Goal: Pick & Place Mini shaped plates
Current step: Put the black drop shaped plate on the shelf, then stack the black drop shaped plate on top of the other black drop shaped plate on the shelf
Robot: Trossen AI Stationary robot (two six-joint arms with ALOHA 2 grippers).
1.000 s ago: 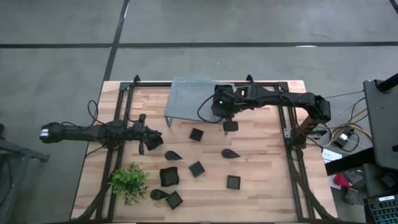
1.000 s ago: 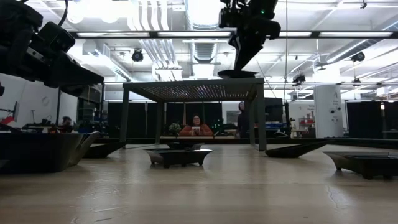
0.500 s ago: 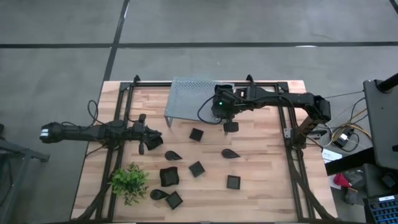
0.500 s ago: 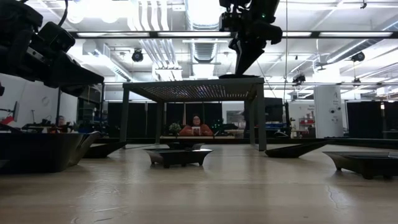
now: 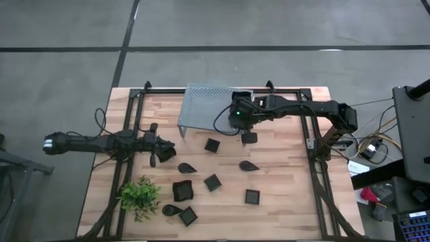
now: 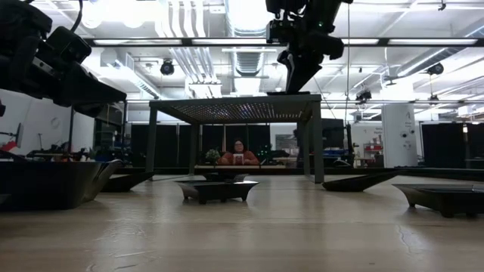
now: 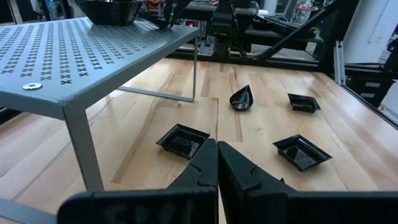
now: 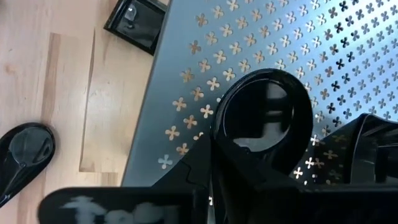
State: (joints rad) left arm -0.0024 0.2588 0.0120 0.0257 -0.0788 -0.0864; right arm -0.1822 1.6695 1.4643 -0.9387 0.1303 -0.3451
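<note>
- The right gripper [image 8: 249, 165] is over the near corner of the grey rack [image 5: 205, 107]; a second ago it hung just above that spot, carrying a round black plate [image 8: 261, 118].
- That plate now rests on the rack top directly under the claw, fingers pinching its rim, perhaps beginning to slacken.
- I judge the placing nearly done; release comes next.
- Beyond it, more mini plates [image 5: 212, 181] wait on the table [image 5: 282, 202].
- The left gripper [image 7: 214, 163], pressed together, idles far off.

Both arms are black and jointed. Behind the right claw [image 5: 240, 118] glows a small green light; behind the left claw [image 5: 163, 153], black cable and a white-marked rear link.
</note>
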